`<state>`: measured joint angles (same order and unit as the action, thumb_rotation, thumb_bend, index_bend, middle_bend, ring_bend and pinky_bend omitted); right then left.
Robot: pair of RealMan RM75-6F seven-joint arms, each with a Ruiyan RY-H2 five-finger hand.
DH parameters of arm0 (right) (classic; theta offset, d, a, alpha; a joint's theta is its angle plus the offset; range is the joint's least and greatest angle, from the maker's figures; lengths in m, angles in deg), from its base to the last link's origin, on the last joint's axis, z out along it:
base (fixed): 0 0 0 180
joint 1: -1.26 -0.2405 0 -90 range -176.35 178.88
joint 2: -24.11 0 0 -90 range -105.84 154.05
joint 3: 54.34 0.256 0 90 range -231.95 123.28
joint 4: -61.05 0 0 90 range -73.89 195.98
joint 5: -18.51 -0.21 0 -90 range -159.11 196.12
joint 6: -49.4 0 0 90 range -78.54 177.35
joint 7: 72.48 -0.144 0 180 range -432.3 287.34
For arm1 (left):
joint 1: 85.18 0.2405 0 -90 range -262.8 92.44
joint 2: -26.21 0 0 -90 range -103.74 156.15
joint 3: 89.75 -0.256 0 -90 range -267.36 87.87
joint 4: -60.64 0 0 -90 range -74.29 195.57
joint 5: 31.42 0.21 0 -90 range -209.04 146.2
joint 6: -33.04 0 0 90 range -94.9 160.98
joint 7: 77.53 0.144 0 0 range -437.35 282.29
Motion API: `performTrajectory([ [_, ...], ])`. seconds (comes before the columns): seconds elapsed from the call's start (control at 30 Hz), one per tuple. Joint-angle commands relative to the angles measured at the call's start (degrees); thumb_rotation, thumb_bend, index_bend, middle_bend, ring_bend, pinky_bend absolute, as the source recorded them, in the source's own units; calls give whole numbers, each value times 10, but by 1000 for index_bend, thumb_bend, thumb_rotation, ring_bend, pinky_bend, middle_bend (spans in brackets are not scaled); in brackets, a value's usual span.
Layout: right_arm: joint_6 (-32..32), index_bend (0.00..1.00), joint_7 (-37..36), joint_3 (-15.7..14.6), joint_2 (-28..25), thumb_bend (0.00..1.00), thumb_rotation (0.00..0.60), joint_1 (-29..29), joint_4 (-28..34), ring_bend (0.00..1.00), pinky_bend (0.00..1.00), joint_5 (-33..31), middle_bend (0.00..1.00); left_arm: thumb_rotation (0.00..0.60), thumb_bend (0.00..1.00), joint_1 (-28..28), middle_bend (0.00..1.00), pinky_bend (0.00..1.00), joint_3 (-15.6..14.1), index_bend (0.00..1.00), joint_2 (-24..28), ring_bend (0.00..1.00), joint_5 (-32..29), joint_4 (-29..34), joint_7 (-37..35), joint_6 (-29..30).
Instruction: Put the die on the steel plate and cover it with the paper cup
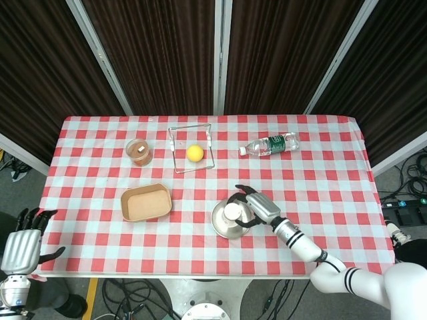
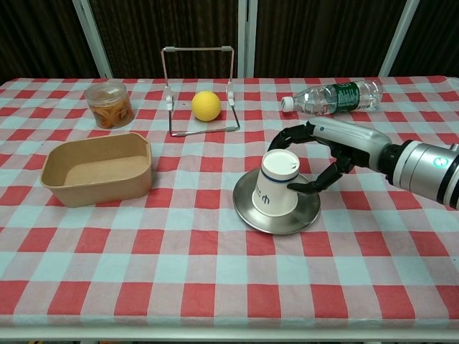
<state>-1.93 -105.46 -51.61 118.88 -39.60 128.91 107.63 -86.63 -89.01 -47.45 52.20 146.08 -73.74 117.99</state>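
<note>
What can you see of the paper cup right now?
The white paper cup with a dark blue band near its closed base and a small dark mark on its side stands upside down on the round steel plate, tilted a little, base up and leaning right. The right hand grips it, fingers curled over the base and the thumb against its right side. The die is not visible; the cup would hide it. In the head view the cup sits over the plate's middle.
</note>
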Motion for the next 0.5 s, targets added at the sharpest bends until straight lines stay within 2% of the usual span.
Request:
performTrajectory([
  [0.03,-14,583,-13,-20,-9,318,600,2,21,29,59,24,295,600,51,-1,186,3,0,174,0,88,2,1,1,0],
  [0.13,-19,583,-14,-26,-11,320,600,1,20,29,57,31,295,600,51,-2,186,3,1,174,0,88,2,2,3,-1],
  [0.33,-6,580,-23,-3,7,322,600,-4,-19,29,57,-5,294,600,51,-2,186,3,2,174,1,88,0,3,3,-1],
  [0.5,-22,577,-49,-26,-3,323,600,-6,-2,29,55,28,295,600,52,-2,186,3,1,174,2,88,-4,4,5,-5],
])
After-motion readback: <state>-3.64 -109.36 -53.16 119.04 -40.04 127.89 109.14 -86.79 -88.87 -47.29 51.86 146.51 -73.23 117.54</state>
